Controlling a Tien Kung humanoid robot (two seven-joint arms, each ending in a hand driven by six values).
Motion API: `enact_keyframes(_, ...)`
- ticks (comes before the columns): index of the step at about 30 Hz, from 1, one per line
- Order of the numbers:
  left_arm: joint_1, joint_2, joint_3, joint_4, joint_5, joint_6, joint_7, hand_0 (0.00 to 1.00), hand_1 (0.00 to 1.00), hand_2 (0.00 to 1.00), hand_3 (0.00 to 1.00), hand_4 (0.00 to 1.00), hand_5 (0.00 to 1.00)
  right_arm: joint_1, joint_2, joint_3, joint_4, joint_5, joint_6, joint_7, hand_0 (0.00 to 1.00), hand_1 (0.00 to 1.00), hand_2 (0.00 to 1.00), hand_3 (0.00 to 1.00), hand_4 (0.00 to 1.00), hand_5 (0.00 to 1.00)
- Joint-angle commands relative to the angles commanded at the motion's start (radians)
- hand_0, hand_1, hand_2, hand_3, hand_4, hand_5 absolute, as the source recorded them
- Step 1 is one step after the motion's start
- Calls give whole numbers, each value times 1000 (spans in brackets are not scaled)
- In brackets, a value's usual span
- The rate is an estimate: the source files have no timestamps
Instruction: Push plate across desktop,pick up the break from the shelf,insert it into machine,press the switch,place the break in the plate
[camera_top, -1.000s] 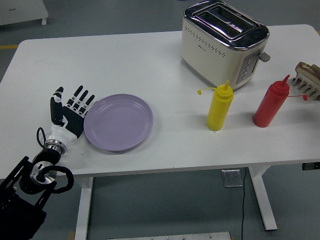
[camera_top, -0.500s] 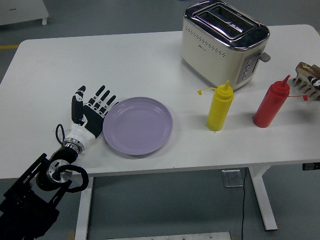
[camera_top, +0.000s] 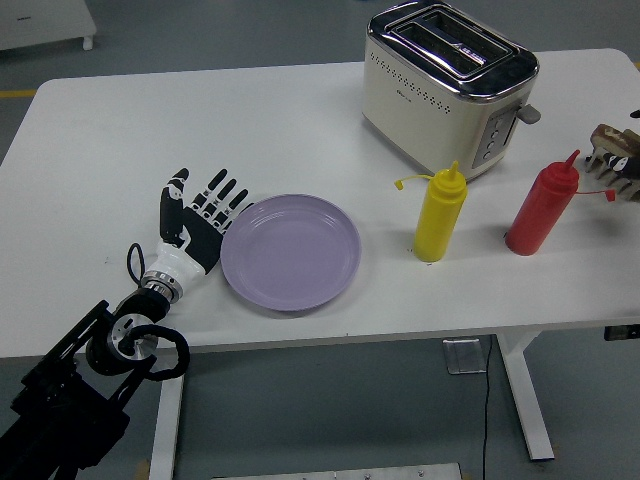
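A lilac plate lies flat on the white table, left of centre. My left hand is open, fingers spread, its palm against the plate's left rim. The cream and chrome toaster stands at the back right with two empty slots on top and its lever on the right end. A slice of bread sits in a small rack at the far right edge, partly cut off by the picture. At that right edge a small dark tip, perhaps of my right hand, barely shows.
A yellow squeeze bottle and a red squeeze bottle stand in front of the toaster, between the plate and the rack. The table's near edge runs just below the plate.
My left hand has slid to the right across the table, and the plate has moved right with it, ending closer to the yellow bottle.
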Motion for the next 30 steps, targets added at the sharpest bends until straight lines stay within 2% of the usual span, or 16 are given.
enact_keyframes(1, -2, -1, 3, 1, -1, 0, 0, 841, 885, 944, 817, 658, 998, 3, 0, -3, -4, -4, 0, 0, 713, 714, 711, 751, 758, 279)
enact_keyframes(2, -6, -3, 7, 2, -3, 0, 0, 841, 884, 943, 817, 659, 998, 6, 1, -6, -8, -8, -1, -1, 609, 639, 625, 684, 698, 222)
enact_keyframes(7, -31, -18, 31, 10, -10, -2, -1, 841, 884, 943, 817, 659, 998, 22, 6, -27, -37, -34, -20, 2, 609, 639, 625, 684, 698, 222)
enact_keyframes(8, -35, -21, 34, 11, -11, -2, -1, 841, 884, 943, 817, 659, 998, 23, 6, -29, -42, -38, -24, 4, 504, 560, 563, 623, 568, 148)
enact_keyframes(13, -50, -28, 41, 11, -13, -1, -2, 841, 884, 943, 817, 659, 998, 27, 7, -39, -56, -53, -54, 18, 504, 560, 563, 623, 568, 148)
enact_keyframes(14, -51, -28, 40, 9, -12, 0, -2, 841, 883, 943, 817, 659, 998, 27, 7, -40, -57, -55, -60, 21, 379, 466, 518, 554, 482, 101)
enact_keyframes(19, -50, -25, 16, -3, -6, 3, -6, 841, 883, 943, 817, 659, 998, 27, 3, -43, -58, -67, -96, 42, 379, 466, 518, 554, 482, 101)
enact_keyframes(20, -49, -24, 8, -5, -4, 4, -7, 841, 884, 943, 817, 660, 998, 27, 2, -44, -57, -68, -102, 47, 309, 435, 496, 536, 416, 58)
enact_keyframes(22, -45, -22, -10, -11, 1, 6, -8, 841, 884, 943, 817, 660, 998, 28, 1, -44, -57, -71, -114, 55, 309, 435, 496, 536, 416, 58)
enact_keyframes(30, -23, -11, -110, -43, 28, 11, -10, 841, 884, 943, 816, 661, 998, 23, -8, -39, -22, -83, -157, 70, 284, 417, 476, 533, 385, 49)
